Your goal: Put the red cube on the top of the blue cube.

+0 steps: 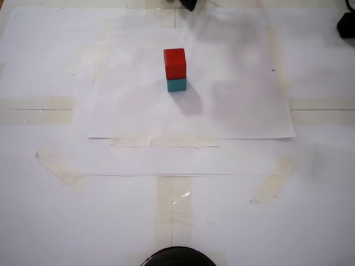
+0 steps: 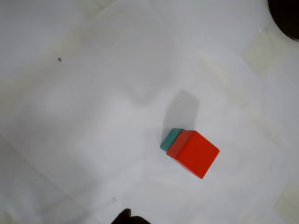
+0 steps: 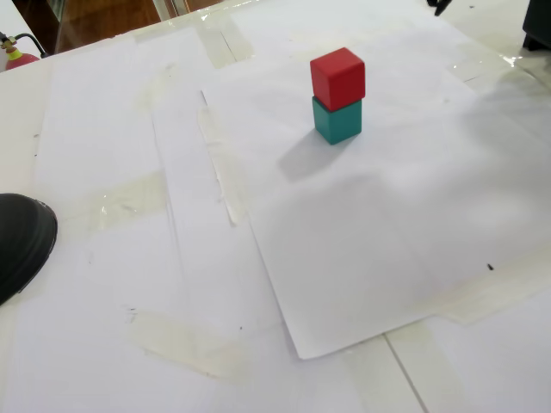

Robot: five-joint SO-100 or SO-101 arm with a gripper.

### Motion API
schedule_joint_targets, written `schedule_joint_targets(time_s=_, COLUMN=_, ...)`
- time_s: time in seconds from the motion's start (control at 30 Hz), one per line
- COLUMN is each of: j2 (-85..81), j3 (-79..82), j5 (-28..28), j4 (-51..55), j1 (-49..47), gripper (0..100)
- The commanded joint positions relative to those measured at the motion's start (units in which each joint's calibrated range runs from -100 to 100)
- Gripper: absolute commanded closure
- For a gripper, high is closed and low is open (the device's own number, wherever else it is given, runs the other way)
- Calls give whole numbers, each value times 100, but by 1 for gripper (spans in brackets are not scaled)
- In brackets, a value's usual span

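Note:
The red cube [image 1: 175, 62] sits squarely on top of the blue cube [image 1: 177, 85], a teal block, on a white paper sheet [image 1: 233, 111]. Both fixed views show the stack upright, with the red cube [image 3: 337, 77] over the blue cube [image 3: 337, 121]. The wrist view looks down on the stack from above: red cube [image 2: 194, 153], with a sliver of blue cube [image 2: 170, 138] beside it. The gripper is near the stack. Only a dark tip [image 2: 127, 218] shows at the wrist view's bottom edge and a dark bit [image 1: 188, 4] at the top edge of a fixed view.
The table is covered in white paper held with tape strips [image 1: 36, 111]. A dark round object [image 1: 177, 257] sits at the near edge, also seen at the left [image 3: 21, 241]. Another dark object [image 1: 346, 25] is at the top right corner.

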Motion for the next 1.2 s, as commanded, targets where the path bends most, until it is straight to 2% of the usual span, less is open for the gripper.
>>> schedule_joint_targets(time_s=0.0, j2=-168, j3=-8, j5=-821, j4=59, j1=-103, gripper=100)
schedule_joint_targets(time_s=0.27, j2=-31, j3=19, j5=-1724, j4=51, j1=-610, gripper=100)
schedule_joint_targets(time_s=1.17, j2=-100, j3=-35, j5=-1451, j4=84, j1=-572, gripper=100)
